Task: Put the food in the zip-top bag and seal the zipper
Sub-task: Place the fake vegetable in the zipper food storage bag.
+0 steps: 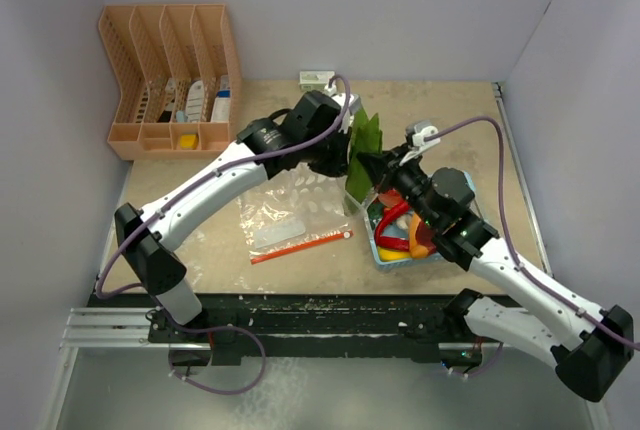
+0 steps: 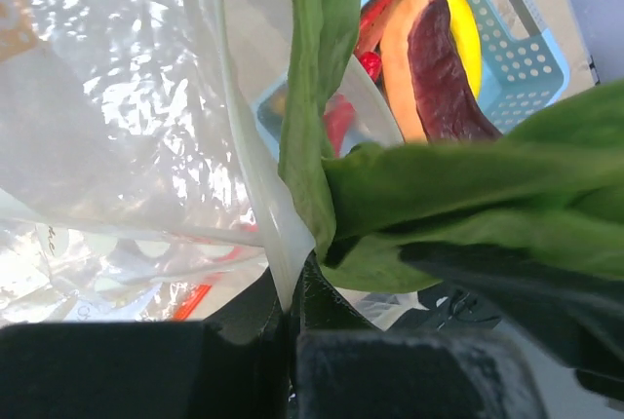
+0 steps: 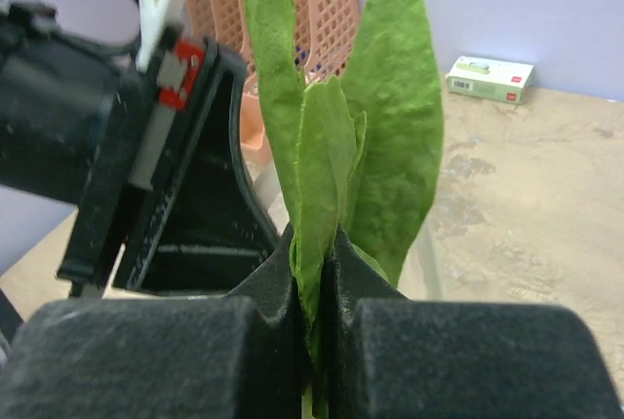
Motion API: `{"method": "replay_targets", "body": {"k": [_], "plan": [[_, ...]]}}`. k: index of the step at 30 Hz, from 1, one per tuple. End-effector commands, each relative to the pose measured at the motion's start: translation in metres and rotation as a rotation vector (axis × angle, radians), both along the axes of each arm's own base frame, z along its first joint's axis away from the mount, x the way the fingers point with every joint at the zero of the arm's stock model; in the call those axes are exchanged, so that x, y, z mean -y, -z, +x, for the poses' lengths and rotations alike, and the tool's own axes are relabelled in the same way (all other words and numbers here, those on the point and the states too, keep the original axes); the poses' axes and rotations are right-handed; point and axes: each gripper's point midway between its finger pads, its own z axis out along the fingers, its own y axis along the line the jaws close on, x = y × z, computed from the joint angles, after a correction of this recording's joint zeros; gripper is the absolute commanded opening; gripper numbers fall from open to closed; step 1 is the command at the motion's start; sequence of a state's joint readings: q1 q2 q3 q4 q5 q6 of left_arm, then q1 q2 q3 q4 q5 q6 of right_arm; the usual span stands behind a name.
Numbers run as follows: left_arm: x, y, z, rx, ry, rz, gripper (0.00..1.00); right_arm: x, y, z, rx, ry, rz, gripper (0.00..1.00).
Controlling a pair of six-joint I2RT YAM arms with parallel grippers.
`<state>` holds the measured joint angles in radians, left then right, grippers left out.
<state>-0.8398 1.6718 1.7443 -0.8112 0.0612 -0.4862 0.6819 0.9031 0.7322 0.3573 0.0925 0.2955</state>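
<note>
Black jaws of the right gripper were clamped on the upright green leafy piece. Just beside it, the left gripper pinched the zip-top bag by its clear edge. The zipper lay on the worktop near the blue basket.

Bag: clear thin plastic, shiny and crinkly.
Zipper: smooth red-orange plastic strip.
Leaves: green, matt, a bit bumpy, with fine lines.
Toys on the right: smooth and glossy.
Basket: light blue plastic, smooth, full of little holes.
Rack, far left: peach plastic grid.
Table: tan, matt, rough and patchy.
Right fingers: black, dull, grainy.
Left arm: shiny white shell, matt black joints.
Box: paper card.
</note>
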Motion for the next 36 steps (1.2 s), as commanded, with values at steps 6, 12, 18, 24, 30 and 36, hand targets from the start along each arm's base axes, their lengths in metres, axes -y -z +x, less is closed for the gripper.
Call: {"method": "replay_targets", "body": {"k": [6,12,18,24,30,36], "plan": [[0.015,-0.082,0.008,0.15,0.01,-0.194,0.0,-0.023,0.02,-0.008,-0.025,-0.063,-0.03,0.0],[0.025,-0.095,0.0,0.146,0.044,-0.285,0.0,-0.025,0.032,0.004,-0.065,-0.018,-0.031,0.0],[0.017,-0.121,-0.007,0.233,0.05,-0.384,0.0,-0.051,0.036,0.005,-0.094,-0.114,0.003,0.0],[0.012,-0.095,-0.018,0.229,0.087,-0.374,0.0,-0.077,0.008,-0.021,-0.065,-0.323,0.03,0.08],[-0.006,-0.071,-0.03,0.238,0.058,-0.4,0.0,-0.042,-0.001,-0.02,-0.16,-0.147,0.138,0.0],[-0.022,-0.059,-0.03,0.252,-0.023,-0.413,0.0,-0.014,-0.027,-0.019,-0.148,-0.024,0.308,0.0]]}}
